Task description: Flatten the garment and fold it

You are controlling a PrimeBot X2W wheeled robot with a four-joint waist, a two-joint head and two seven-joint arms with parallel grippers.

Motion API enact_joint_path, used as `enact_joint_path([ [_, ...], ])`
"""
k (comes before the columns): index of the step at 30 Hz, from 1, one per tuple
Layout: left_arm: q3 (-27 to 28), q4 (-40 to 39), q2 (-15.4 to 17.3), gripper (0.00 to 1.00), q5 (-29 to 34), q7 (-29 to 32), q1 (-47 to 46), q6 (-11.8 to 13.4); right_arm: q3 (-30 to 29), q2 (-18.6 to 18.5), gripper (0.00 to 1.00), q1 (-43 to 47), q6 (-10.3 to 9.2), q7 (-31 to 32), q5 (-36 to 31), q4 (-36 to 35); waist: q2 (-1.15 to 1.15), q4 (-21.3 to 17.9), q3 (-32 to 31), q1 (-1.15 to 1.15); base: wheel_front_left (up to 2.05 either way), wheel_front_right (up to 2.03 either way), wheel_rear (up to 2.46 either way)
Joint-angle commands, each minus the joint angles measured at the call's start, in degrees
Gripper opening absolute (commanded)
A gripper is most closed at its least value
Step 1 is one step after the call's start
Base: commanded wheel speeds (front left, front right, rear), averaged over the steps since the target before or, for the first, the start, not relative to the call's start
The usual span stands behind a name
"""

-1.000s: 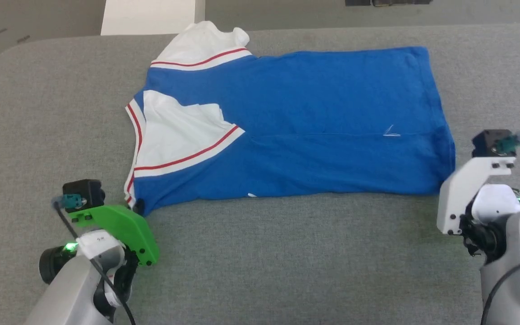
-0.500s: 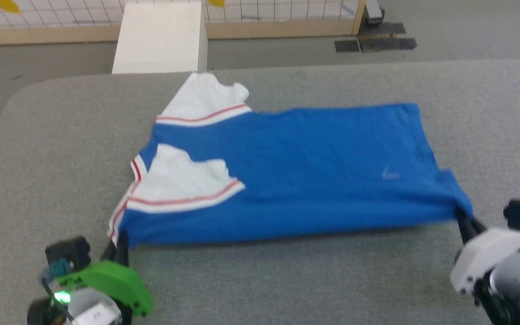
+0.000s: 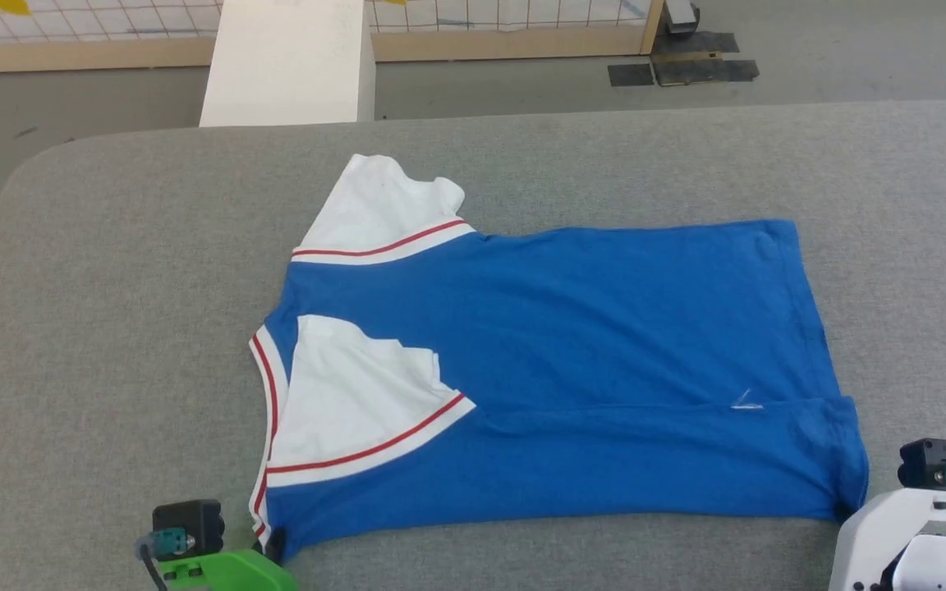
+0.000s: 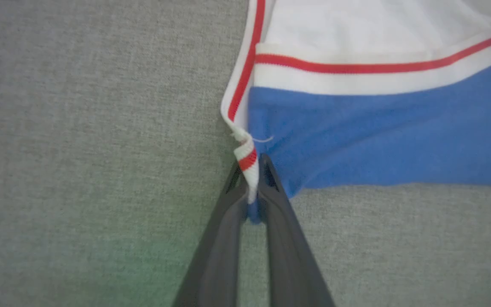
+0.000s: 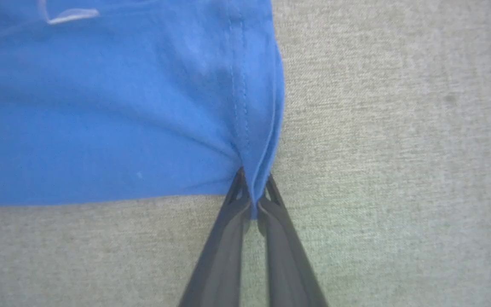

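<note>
The garment is a royal-blue shirt with white sleeves and thin red stripes, spread sideways on the grey table. One white sleeve is folded onto the blue body; the other sleeve sticks out at the far side. My left gripper is shut on the near-left corner by the red-striped collar edge, and it peeks into the head view at the bottom left. My right gripper is shut on the near-right hem corner, beside its white mount.
The grey padded table has bare fabric all around the garment. Beyond its far edge stand a white block, a wooden rail with a grid panel and dark floor patches.
The head camera has tilted, so the whole picture shifted. Both grippers stay shut on the near corners; the garment's near edge, pulled taut half a second ago, now lies flatter on the table.
</note>
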Motion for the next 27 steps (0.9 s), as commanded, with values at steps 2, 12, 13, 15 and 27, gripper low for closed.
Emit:
enact_joint_path([
  [2, -1.2, 2.4, -0.2, 0.0, -0.8, 1.7, -0.1, -0.7, 0.1, 0.0, 0.0, 0.2, -0.11, 2.0, -0.1, 2.9, 0.36, 0.2, 0.6, 0.0, 0.0, 0.0, 0.0],
  [12, 0.2, 3.9, -2.1, 1.0, -2.6, -2.1, -1.5, -3.4, -0.8, 0.0, 1.0, 0.0, -0.11, -3.8, 3.9, 3.3, 0.36, 0.6, -0.8, 0.0, 0.0, 0.0, 0.0],
  [13, 0.7, 3.4, -2.0, 1.0, -2.2, -3.7, -1.6, -3.6, -1.0, 0.0, 1.0, 0.4, -0.11, -6.0, 4.6, 2.3, 0.36, 0.6, -1.1, 0.0, 0.0, 0.0, 0.0],
  [15, 1.5, 2.5, -1.8, 1.0, -1.1, -6.8, -2.0, -3.7, -1.1, 0.0, 1.0, 1.1, -0.11, -10.8, 5.5, 0.5, 0.36, 0.5, -1.7, 0.0, 0.0, 0.0, 0.0],
  [27, 3.2, 3.0, 3.9, 1.0, 7.9, -19.7, -14.9, -10.2, 7.1, 0.0, 1.0, 0.8, -0.11, -38.8, 5.5, -4.8, 0.36, -4.3, 0.3, 0.0, 0.0, 0.0, 0.0],
])
